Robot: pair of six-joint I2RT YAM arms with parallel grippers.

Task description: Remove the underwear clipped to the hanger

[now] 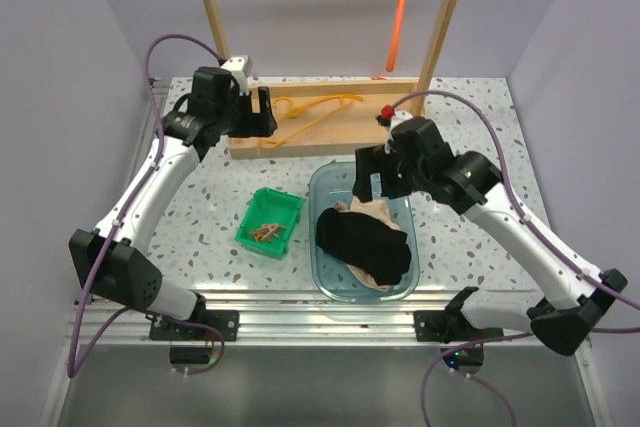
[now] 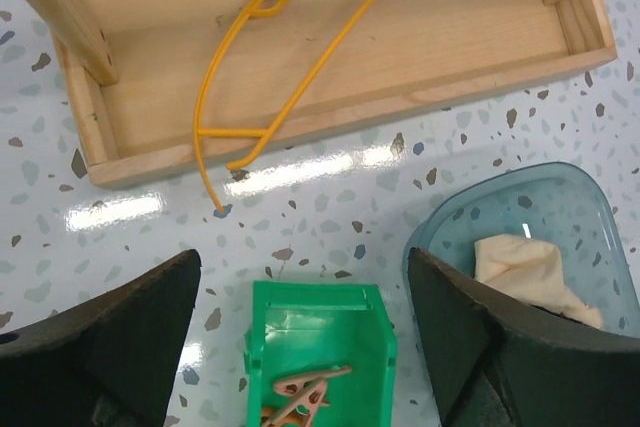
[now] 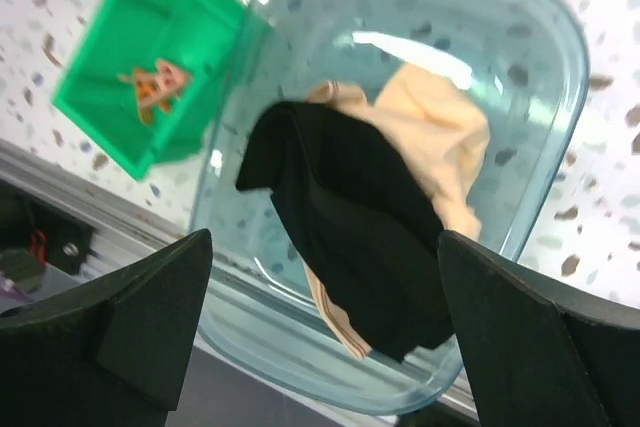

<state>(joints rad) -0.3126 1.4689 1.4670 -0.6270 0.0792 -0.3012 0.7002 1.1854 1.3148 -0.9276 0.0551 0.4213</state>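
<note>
The black underwear (image 1: 365,244) (image 3: 350,217) lies crumpled in a clear blue tub (image 1: 330,187) (image 3: 560,37), on top of the pale beige underwear (image 1: 374,211) (image 3: 440,137) (image 2: 530,267). A bare yellow hanger (image 1: 312,113) (image 2: 270,57) lies flat in the wooden tray (image 1: 350,137) (image 2: 450,57) with no cloth on it. My left gripper (image 1: 258,112) (image 2: 305,337) hovers by the tray's left end, open and empty. My right gripper (image 1: 368,177) (image 3: 325,337) is above the tub's far edge, open, with nothing between its fingers.
A green bin (image 1: 270,222) (image 2: 320,332) (image 3: 150,57) holding small brown clips (image 2: 300,392) stands left of the tub. Two wooden posts (image 1: 210,7) rise from the tray, and an orange item (image 1: 399,7) hangs between them at the back.
</note>
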